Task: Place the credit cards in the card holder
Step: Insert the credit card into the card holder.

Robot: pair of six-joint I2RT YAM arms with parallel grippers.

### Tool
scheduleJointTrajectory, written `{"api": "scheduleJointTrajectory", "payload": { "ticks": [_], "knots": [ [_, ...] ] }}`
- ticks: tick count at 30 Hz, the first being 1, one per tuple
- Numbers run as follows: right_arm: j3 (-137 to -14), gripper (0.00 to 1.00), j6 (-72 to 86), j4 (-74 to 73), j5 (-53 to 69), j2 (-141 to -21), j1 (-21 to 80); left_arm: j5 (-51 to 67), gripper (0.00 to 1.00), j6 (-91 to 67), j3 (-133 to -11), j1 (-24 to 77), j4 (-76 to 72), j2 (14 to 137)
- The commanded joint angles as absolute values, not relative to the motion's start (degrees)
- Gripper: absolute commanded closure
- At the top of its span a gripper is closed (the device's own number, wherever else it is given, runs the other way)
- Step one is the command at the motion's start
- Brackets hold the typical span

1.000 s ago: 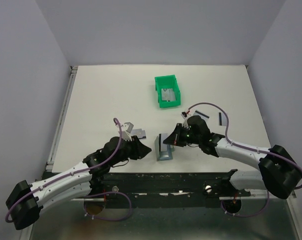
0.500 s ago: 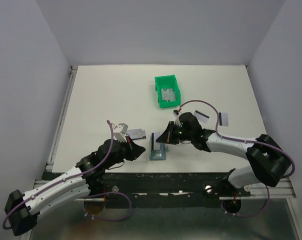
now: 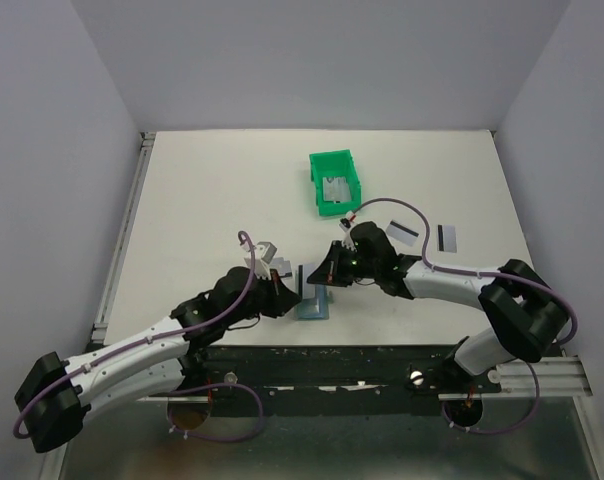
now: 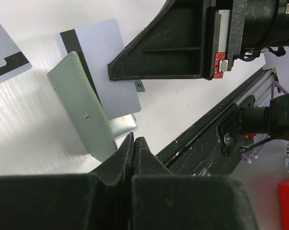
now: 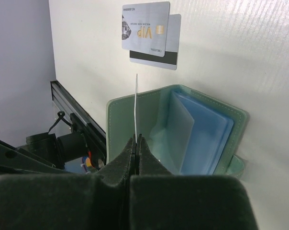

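The card holder lies open near the front edge, with one grey-green flap standing up and its blue pockets showing. My right gripper is shut on a credit card, seen edge-on just above the holder's inner pocket. In the left wrist view that card shows its black stripe behind the flap. My left gripper is shut, its tips against the holder's near corner; I see nothing between them. From above, both grippers meet at the holder.
Two more cards lie overlapped beyond the holder. Two others lie to the right. A green bin with a card inside stands further back. The black frame rail runs along the table's front edge.
My left gripper has shut beside the holder. The right gripper has carried its card left, over the holder. The holder has shifted slightly left.
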State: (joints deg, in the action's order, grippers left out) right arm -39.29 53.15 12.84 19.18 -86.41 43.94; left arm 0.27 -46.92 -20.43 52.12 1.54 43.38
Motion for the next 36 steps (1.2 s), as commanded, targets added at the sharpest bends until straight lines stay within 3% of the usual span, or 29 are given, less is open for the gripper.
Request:
{"api": "scheduleJointTrajectory", "payload": {
  "ticks": [1,15,28,36],
  "knots": [
    [-40.7,0.99,53.5,14.3,20.5,-87.4,44.5,4.3,1.00,-43.9,-24.4,51.9,-2.5,48.4],
    [-40.4,1.00,53.5,14.6,20.6,-88.0,44.5,2.0,1.00,-42.3,-27.4,51.7,3.2,59.2],
    [-40.2,1.00,50.4,8.1,13.5,-80.6,44.5,-1.3,1.00,-43.1,-23.6,51.4,6.8,54.8],
    [-41.6,1.00,48.0,-3.1,7.7,-75.9,44.5,-1.1,1.00,-44.4,-21.4,51.3,6.0,54.1]
  ]
}}
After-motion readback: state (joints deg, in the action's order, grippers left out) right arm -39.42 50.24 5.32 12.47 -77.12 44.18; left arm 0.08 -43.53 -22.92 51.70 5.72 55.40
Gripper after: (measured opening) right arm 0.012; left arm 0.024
